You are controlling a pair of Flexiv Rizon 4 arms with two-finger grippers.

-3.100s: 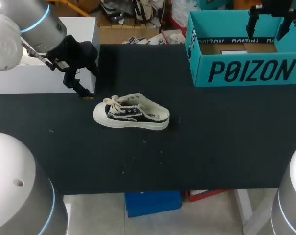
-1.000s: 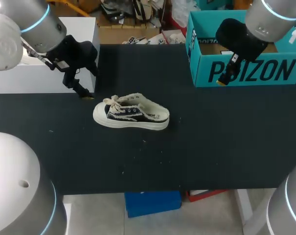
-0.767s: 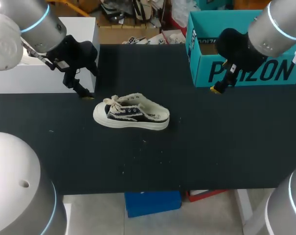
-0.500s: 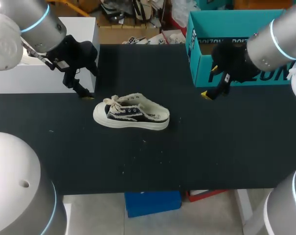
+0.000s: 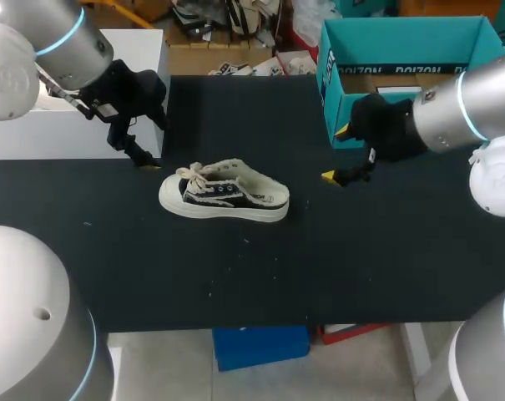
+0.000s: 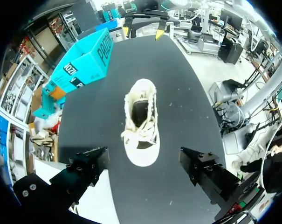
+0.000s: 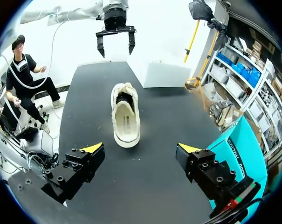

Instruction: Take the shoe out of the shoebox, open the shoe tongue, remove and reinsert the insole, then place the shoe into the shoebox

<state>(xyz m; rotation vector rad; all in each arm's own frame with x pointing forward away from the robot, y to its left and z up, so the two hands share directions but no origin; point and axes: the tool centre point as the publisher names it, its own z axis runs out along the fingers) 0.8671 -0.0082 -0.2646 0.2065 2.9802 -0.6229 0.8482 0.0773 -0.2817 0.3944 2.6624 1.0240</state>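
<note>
Sneaker [image 5: 224, 200] stands upright on its sole near the middle of the counter [image 5: 235, 276], well apart from the shoebox [image 5: 402, 38]. It is a low canvas shoe: dark upper with frayed cream edging, a smooth off-white rubber sole, loose cream laces bunched at the toe end, and a pale insole showing in the opening. The shoebox is open-topped teal cardboard, rectangular, with a brown inside, at the counter's far right corner. The counter is matte black with small pale specks; a plain white box [image 5: 52, 125] sits at its far left. The left arm [image 5: 110, 83] holds its jaws released just beyond the toe. The right arm [image 5: 436, 125] holds its jaws released between heel and shoebox
</note>
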